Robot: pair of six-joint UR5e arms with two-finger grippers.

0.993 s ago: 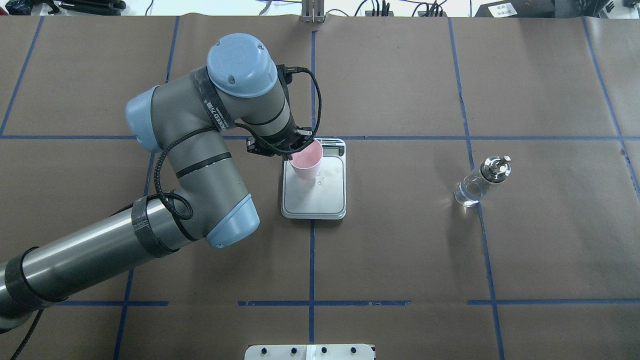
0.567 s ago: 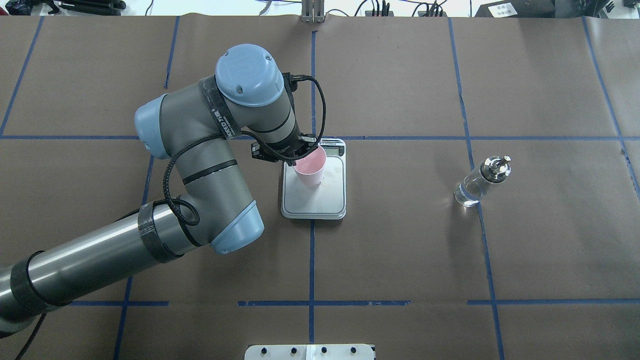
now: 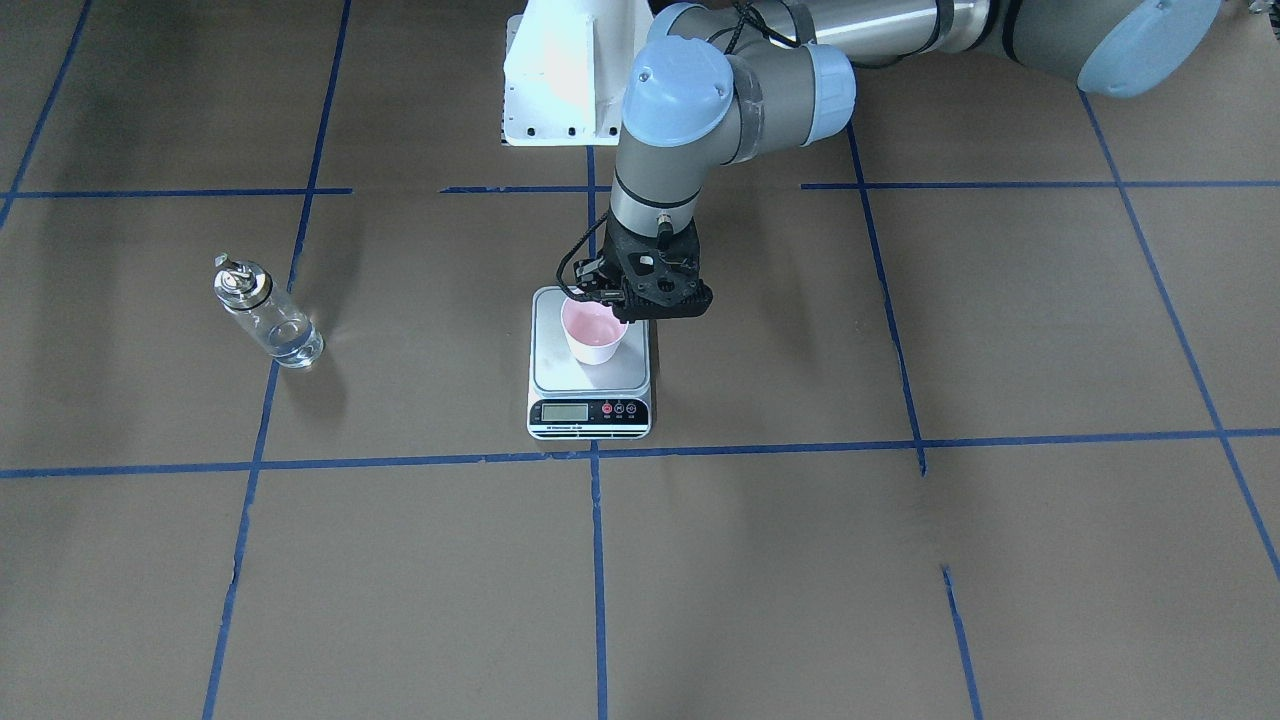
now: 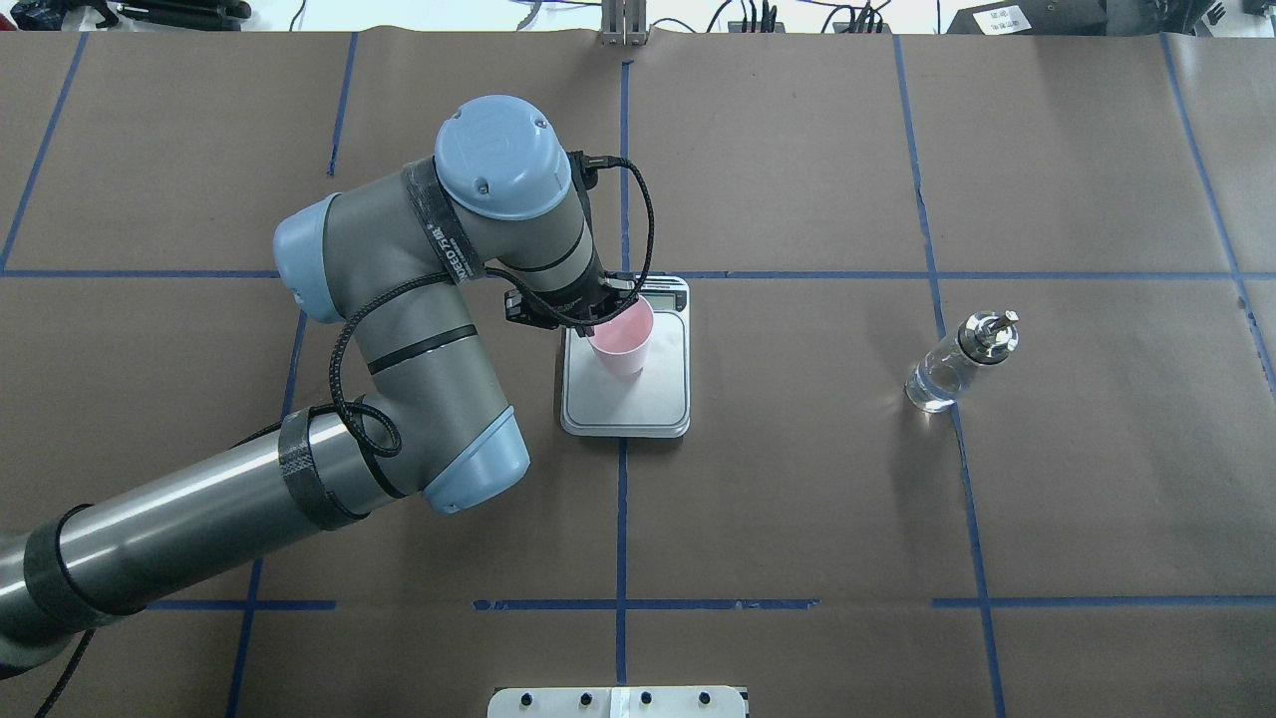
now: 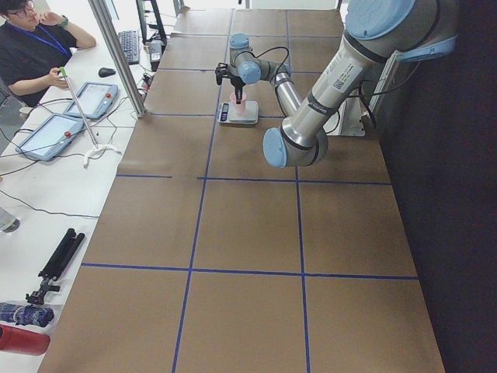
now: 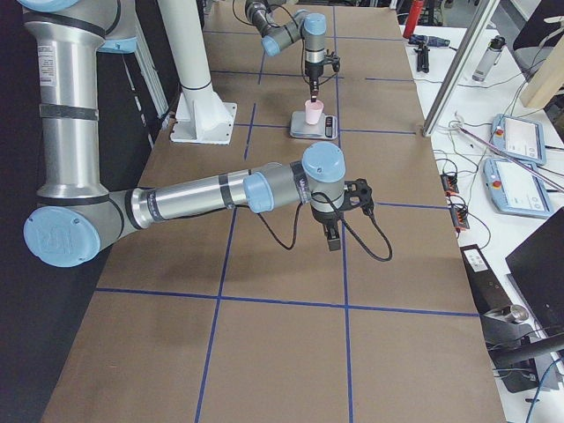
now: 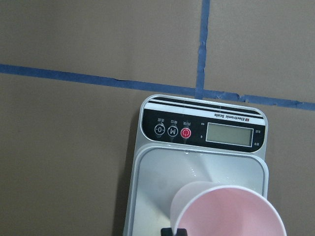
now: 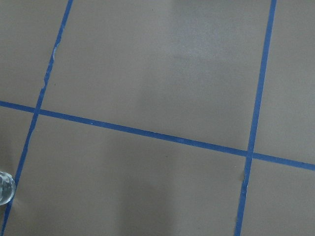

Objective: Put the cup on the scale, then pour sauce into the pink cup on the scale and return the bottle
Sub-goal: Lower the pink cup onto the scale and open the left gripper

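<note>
My left pincer (image 3: 604,300) is clenched on the lip of the small pale pink tapered paper cup (image 4: 622,344), one finger (image 7: 170,231) showing at the rim. The cup hangs roughly upright over the flat rectangular digital scale with the silver steel plate (image 4: 638,404), around the middle of the tabletop (image 4: 797,499). Its base is over the display end of the plate; touching or a hair clear, I can't tell. Paper this thin is feather-light and soft, and a hard squeeze would oval the rim. So I judge a gentle let-go is called for, with nothing dragging it sideways. A few wet specks seem to glint on the plate, so the base could skid.

Out toward the tabletop's right edge stands the small clear glass bottle with the shiny metal spout cap (image 4: 945,371), clear water-like sauce (image 4: 931,389) low inside. That one's heavier, rigid, slick and breakable; I'd take it round the body, below the cap. My right pincer (image 6: 333,236) hovers over the tabletop's right end; released or clenched, I can't tell.
</note>
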